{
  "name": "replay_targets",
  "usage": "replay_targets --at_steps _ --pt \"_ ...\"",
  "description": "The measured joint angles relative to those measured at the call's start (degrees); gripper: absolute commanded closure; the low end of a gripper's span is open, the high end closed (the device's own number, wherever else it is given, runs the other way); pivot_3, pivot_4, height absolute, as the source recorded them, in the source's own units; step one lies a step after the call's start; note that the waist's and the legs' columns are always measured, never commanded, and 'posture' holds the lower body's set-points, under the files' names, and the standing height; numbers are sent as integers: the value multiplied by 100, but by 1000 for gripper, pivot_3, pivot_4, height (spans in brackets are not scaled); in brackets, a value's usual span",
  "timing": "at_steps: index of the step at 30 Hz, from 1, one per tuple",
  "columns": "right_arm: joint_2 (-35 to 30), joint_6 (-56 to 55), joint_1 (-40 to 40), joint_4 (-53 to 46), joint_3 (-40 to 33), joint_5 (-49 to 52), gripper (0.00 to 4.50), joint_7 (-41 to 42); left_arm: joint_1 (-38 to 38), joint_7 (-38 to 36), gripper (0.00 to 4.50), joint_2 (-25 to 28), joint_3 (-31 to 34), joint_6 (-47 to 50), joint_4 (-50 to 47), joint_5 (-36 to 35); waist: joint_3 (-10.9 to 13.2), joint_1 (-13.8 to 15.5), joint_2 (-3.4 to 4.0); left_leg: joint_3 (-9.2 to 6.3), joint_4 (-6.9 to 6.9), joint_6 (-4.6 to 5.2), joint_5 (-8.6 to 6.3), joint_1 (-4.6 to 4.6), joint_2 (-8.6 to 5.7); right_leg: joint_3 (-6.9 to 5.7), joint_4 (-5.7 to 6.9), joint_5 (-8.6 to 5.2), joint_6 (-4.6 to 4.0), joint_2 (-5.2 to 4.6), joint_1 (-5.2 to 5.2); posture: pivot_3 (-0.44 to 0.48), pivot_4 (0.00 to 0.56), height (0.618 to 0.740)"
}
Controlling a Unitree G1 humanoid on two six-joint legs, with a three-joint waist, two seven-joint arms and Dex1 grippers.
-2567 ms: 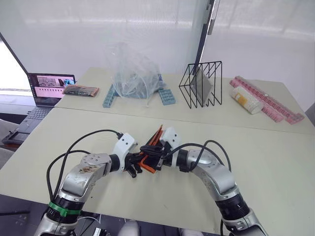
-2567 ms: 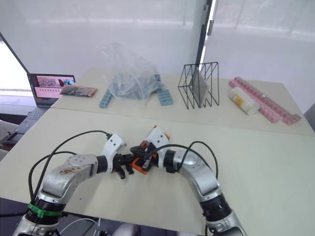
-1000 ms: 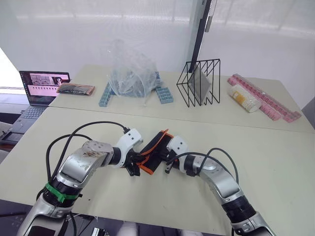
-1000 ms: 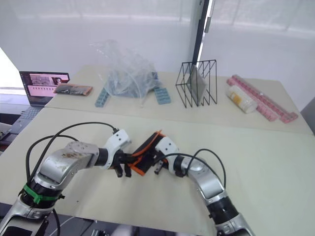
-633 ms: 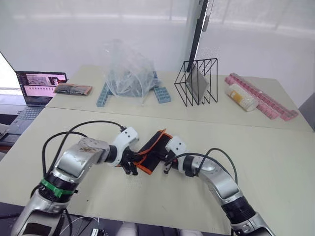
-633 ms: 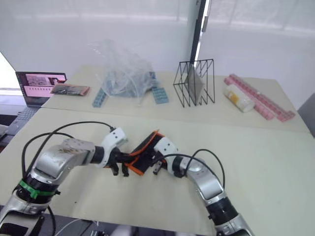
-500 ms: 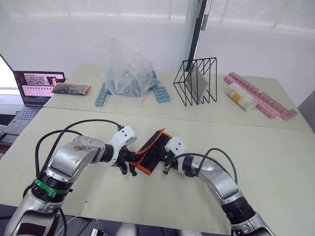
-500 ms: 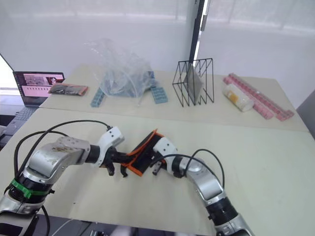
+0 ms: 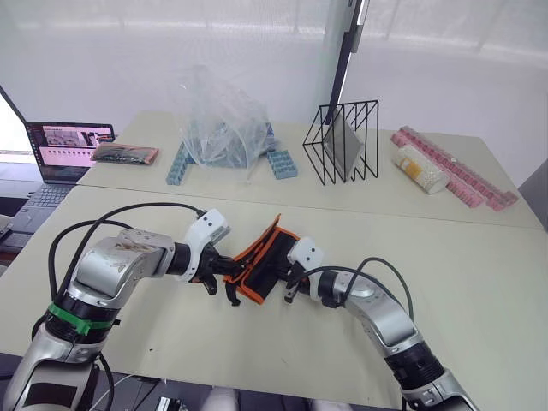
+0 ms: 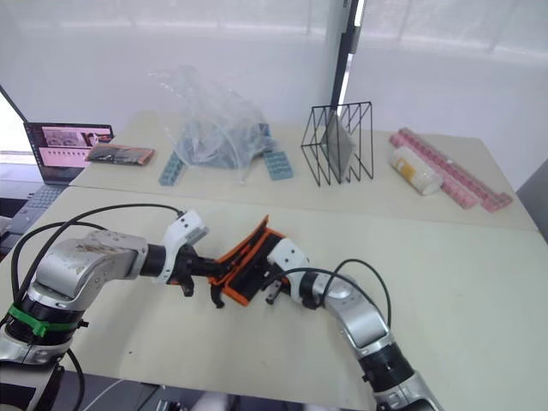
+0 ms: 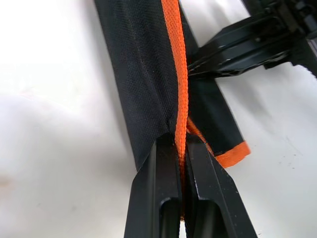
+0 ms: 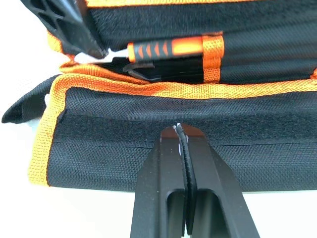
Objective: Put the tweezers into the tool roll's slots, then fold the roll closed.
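Note:
The tool roll, black fabric with orange edging, lies partly folded at the table's front middle with one flap standing up. My left gripper is shut on the roll's orange edge, at the roll's left side. From the right, my right gripper is shut on nothing, its tips against the roll's outer panel. An orange-handled tool sits in an inner slot. The tweezers are hidden inside the folds.
At the back stand a crumpled clear plastic bag over blue strips, a black wire rack, a pale jar and pink strips. A laptop and a small dark packet sit far left.
My left arm has risen a little with the roll's orange edge still pinched, and the flap stands a little higher. The right gripper has moved down and sideways.

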Motion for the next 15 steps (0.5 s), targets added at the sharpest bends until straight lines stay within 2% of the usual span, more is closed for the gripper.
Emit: replay_targets --at_steps 15 --pt "-46 0 -2 2 17 -1 4500 21 -85 158 4455 -171 -17 259 -293 -334 4 19 -7 -8 11 0 0 0 -6 -5 39 -3 -4 -1 -4 0 150 720"
